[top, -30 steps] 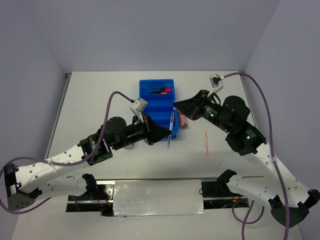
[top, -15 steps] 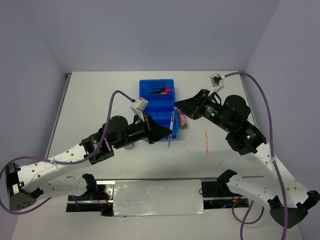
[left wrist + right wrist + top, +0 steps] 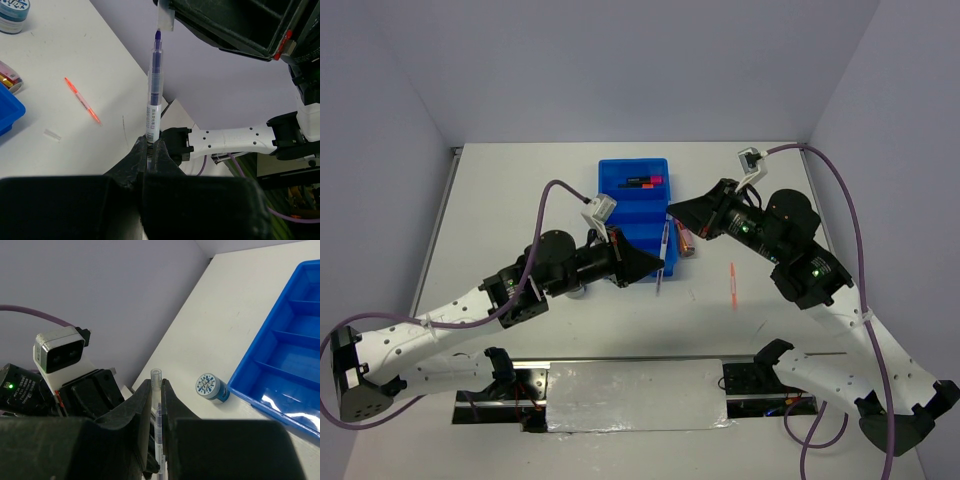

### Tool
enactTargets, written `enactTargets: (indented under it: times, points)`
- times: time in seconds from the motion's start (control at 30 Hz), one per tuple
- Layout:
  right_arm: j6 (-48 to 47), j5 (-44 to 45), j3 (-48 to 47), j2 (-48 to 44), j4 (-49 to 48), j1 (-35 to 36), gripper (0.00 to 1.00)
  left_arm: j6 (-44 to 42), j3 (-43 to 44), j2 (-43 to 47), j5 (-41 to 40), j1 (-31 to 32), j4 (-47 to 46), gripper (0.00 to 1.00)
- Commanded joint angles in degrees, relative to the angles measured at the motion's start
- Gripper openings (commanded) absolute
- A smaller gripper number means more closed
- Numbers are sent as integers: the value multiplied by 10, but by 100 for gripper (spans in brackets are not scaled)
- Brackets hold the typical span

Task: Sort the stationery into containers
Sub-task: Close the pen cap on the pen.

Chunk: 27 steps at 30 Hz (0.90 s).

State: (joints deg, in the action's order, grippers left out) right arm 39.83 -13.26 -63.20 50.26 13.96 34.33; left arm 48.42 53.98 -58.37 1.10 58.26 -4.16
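Note:
My left gripper is shut on the lower end of a thin grey pen and holds it in the air beside the blue tray. In the left wrist view the pen points away, its purple tip bare. My right gripper is shut on the pen's clear cap, right at the pen tip. The pen runs down between the right fingers. Black markers with pink and orange caps lie in the tray's far compartment.
An orange pen lies on the table right of the tray. A pink-copper tube lies against the tray's right side. A blue-white jar stands left of the tray. A small clear piece lies near the orange pen.

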Motion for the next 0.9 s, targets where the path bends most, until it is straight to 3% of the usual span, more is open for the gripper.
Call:
enactTargets:
  times: [0.0,0.43,0.87]
  points:
    - [2,-16,4,-3,-24,-3,0,5,-2,-1,14,-5,-37,0]
    - [3,-21,34,-15,-25,-3,0,5,0,6,13,-15,-34,0]
    - [64,-51,84,-34,-69,-1,0,-32,34,-14,10,-32,-59,0]
